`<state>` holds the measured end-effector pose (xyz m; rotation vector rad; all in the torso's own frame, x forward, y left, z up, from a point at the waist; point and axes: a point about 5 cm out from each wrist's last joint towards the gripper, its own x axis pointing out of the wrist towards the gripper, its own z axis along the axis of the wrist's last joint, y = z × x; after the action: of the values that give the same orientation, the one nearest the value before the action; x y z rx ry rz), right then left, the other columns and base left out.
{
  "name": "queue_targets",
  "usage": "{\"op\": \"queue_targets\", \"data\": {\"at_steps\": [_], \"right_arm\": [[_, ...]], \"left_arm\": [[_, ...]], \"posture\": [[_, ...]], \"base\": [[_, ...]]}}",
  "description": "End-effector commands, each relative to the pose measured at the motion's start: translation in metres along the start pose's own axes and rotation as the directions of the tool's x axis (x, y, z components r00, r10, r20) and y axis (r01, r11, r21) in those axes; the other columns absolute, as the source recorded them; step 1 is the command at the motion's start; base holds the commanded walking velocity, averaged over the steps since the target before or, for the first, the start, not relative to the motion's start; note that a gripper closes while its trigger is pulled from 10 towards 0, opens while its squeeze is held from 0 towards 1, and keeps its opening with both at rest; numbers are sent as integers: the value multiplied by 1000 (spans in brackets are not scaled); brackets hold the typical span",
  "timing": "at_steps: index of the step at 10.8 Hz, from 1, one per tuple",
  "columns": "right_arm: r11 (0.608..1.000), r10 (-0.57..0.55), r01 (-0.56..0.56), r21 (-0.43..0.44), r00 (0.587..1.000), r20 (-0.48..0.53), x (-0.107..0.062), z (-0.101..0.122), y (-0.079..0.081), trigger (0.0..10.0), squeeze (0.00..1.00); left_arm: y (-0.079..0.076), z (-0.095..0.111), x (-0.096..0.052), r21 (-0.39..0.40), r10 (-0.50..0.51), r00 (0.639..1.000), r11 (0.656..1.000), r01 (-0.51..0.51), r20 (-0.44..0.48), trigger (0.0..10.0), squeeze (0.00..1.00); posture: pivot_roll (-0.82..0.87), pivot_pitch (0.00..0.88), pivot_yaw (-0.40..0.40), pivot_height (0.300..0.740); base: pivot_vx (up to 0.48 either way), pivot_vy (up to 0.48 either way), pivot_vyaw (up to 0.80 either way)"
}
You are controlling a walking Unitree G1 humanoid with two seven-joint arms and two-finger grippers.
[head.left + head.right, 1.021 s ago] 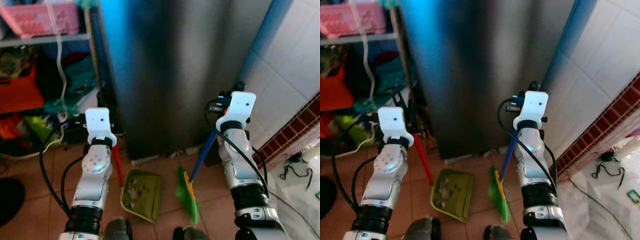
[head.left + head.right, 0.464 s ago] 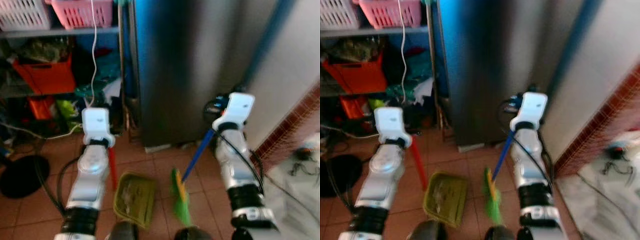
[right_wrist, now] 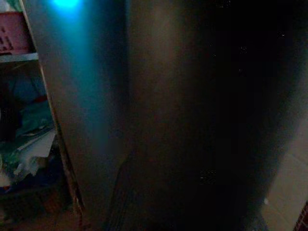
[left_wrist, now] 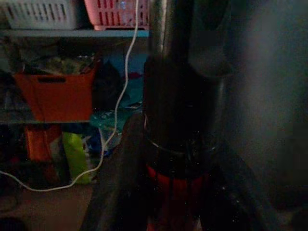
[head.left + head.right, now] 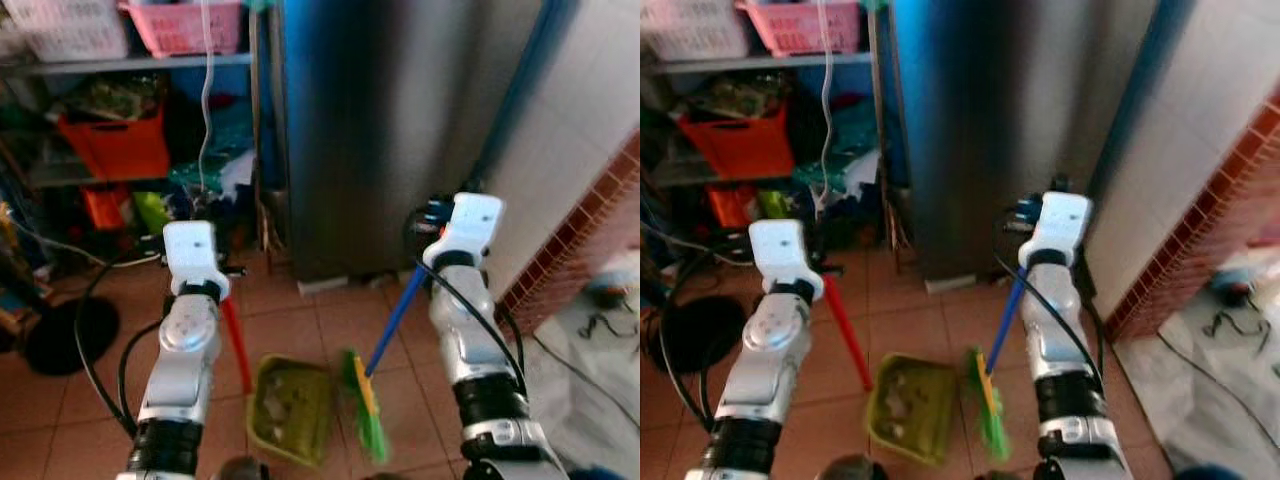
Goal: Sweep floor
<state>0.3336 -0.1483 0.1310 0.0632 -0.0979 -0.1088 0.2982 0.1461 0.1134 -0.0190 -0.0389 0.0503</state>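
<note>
Both arms raised in front of the body, forearms running forward and up, wrists level with each other, well apart.

Left gripper (image 4: 180, 192): in the left wrist view the two black fingers (image 4: 113, 192) sit either side of a red handle (image 5: 236, 345), jaws closed on it. From the head views the handle slants down from the wrist to a green dustpan (image 5: 292, 410) resting on the tiled floor (image 5: 290, 330) between the two arms. Pale bits of debris lie inside the pan.

Right gripper (image 5: 430, 215): hidden behind the white wrist housing; cannot tell how the jaws stand. A blue broom handle (image 5: 395, 320) runs from under that wrist down and toward the middle, ending in a green broom head (image 5: 367, 405) with a yellow band. The head is on the floor just beside the dustpan's right edge; whether they touch is blurred.

Straight ahead: a tall grey metal cabinet or fridge (image 5: 390, 130), with a blue glare on its upper left face. To its left, open shelving (image 5: 130, 65) with a pink basket (image 5: 185, 25), a white basket (image 5: 65, 25), an orange bin (image 5: 115, 145) and loose clutter below. A white cord (image 5: 205, 90) hangs down in front of the shelves. A round black object (image 5: 70, 335) lies on the floor at far left. White tiled wall (image 5: 590, 110) with a red brick band at right.
</note>
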Motion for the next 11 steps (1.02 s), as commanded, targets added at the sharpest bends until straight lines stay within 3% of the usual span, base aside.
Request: {"op": "queue_targets", "data": {"at_steps": [1,11], "right_arm": [[1000,4,-4,7,1000,13,-1,3,3,10000,0],[1000,19,-19,-25,1000,8,-4,0,2,10000,0]], "left_arm": [[-3,15,2,1,-12,998,1000,12,64,10000,0],[-11,15,6,-21,-47,997,999,48,53,10000,0]], "posture": [[-35,0,4,740],[-52,0,-3,740]], "base": [[0,480,-675],[0,480,-800]]}}
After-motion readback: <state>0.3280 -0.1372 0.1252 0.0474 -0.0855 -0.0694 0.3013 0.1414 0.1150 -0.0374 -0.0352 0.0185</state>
